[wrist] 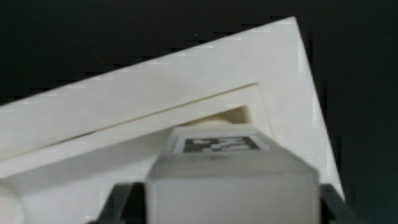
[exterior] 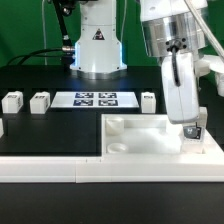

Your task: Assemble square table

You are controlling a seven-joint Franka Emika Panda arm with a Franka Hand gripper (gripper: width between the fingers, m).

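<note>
Evidently the claw (wrist: 222, 205) is clamped on 1 upright leg (wrist: 221, 165), holding it over a corner socket (wrist: 219, 122) of the slab (exterior: 140, 150), presumably so it can be seated there.

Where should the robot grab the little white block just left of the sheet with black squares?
Likely from straight above, pinching the leg across its two flat sides. It sits low on the black table, with bare gaps on both sides, toward the marker board and the next leg.
</note>
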